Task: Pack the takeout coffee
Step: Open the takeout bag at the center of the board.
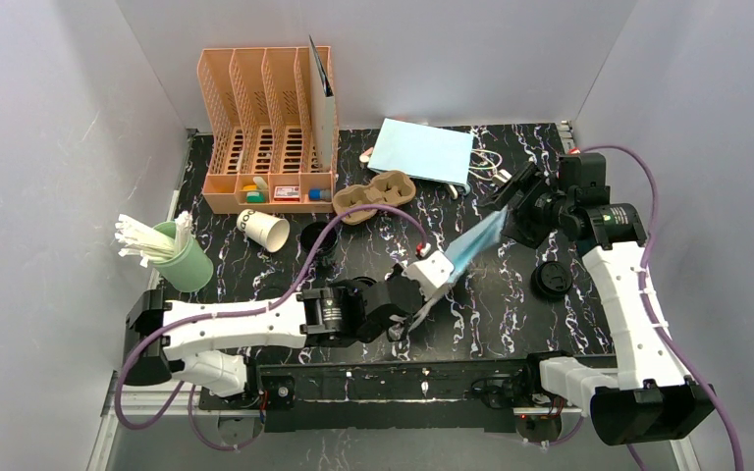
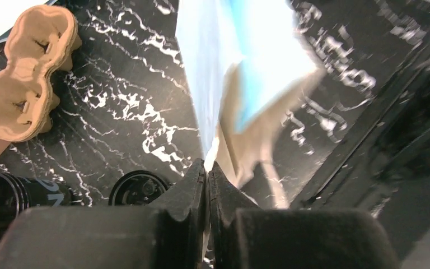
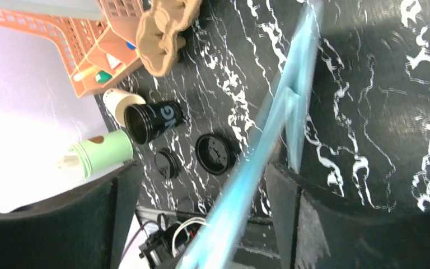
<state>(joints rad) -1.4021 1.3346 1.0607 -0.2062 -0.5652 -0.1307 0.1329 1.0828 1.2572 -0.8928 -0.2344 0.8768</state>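
Grey panel walls enclose a black marble-patterned counter (image 1: 496, 319) with white veining.

Left claw (image 2: 207, 171): fingers together, clamped on the lower edge of a light-blue paper bag (image 1: 476, 245), which is held raised off the counter between the two arms.

Right claw (image 3: 201, 179): fingers apart. The bag's upper end passes between them, closer to one finger. Contact cannot be confirmed.

Takeout coffee: one dark disposable cup (image 3: 155, 120) lies on its side, uncovered, left of centre, just beside a white paper cup (image 1: 267, 233) that is also tipped over. A round black plastic lid (image 3: 215, 154) lies flat on the counter near the dark cup. A second black lid (image 1: 553, 280) lies flat beside the right arm, well apart from the cup.

Other items: a brown moulded-pulp two-cup carrier (image 1: 378, 194) sits at back centre. Just behind it a light-blue notebook or folder lies flat beside a white cable. An orange perforated plastic organiser (image 1: 265, 128) stands at back left. A pale green cup of white sticks (image 1: 185, 260) stands at the left edge.
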